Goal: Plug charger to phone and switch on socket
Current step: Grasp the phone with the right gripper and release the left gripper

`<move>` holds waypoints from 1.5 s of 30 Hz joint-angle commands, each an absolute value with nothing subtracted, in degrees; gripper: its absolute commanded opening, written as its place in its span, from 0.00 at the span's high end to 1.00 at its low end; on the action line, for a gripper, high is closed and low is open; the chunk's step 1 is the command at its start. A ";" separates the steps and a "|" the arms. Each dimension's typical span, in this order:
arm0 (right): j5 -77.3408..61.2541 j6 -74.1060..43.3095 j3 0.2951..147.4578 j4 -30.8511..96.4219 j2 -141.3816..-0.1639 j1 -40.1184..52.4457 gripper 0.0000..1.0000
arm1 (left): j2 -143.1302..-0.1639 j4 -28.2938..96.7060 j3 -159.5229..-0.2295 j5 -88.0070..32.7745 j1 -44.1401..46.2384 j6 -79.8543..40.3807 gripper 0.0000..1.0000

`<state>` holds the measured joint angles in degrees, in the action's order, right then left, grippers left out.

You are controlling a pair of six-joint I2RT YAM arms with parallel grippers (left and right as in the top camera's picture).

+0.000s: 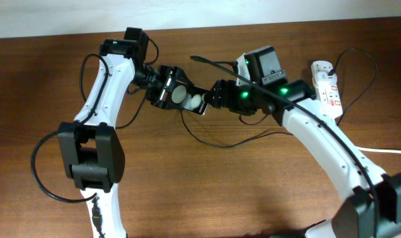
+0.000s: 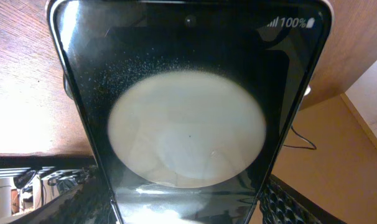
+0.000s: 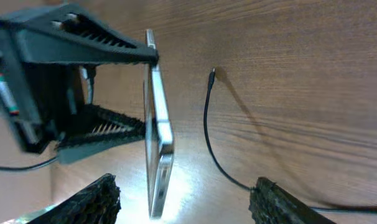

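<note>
The phone point(image 1: 184, 96) is black and glossy with round white spots, and my left gripper point(image 1: 162, 87) is shut on it above the table's middle. In the left wrist view the phone point(image 2: 188, 74) fills the frame between my fingers. In the right wrist view the phone point(image 3: 157, 130) shows edge-on. The charger point(image 3: 208, 134), a thin black cable, has its tip free beside the phone, not in it. The cable passes by one finger of my open, empty right gripper point(image 3: 185, 202), which sits just right of the phone in the overhead view point(image 1: 210, 98). The charger's cable point(image 1: 220, 143) trails across the table.
The socket point(image 1: 327, 87), a white power strip with red marks, lies at the far right with a white plug adapter point(image 1: 321, 67) in its far end. Its thick white cord point(image 1: 386, 151) runs off the right edge. Black arm cables loop at the left.
</note>
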<state>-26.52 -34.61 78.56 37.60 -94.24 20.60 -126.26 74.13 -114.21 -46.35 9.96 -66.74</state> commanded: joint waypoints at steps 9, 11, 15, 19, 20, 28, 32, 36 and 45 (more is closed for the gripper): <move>-26.28 -39.79 79.72 30.98 -99.50 24.77 0.39 | -126.52 74.24 -115.55 -48.84 9.87 -67.29 1.00; -26.24 -40.82 79.72 30.30 -100.12 25.26 0.40 | -126.52 74.26 -115.55 -48.84 9.87 -67.29 1.00; -24.64 -42.13 79.70 27.83 -101.34 26.81 0.47 | -126.52 74.26 -115.55 -48.86 9.87 -67.29 1.00; -20.88 -43.00 79.72 26.74 -101.45 28.21 0.50 | -126.52 74.26 -115.55 -48.86 9.87 -67.29 1.00; -20.43 -42.98 79.72 26.61 -101.45 28.56 0.50 | -126.52 74.26 -115.55 -48.86 9.87 -67.29 1.00; -18.55 -43.70 79.72 26.57 -101.65 29.63 0.59 | -126.52 74.24 -115.55 -49.36 9.87 -67.72 1.00; -18.13 -44.03 79.72 26.52 -101.65 29.61 0.63 | -126.52 74.26 -115.55 -49.95 9.87 -67.70 1.00; -17.98 -44.03 79.72 26.55 -101.65 29.61 0.71 | -126.52 74.26 -115.55 -49.93 9.87 -67.70 1.00; -17.28 -44.03 79.72 26.52 -101.65 29.61 0.82 | -126.52 74.26 -115.55 -49.93 9.87 -67.70 1.00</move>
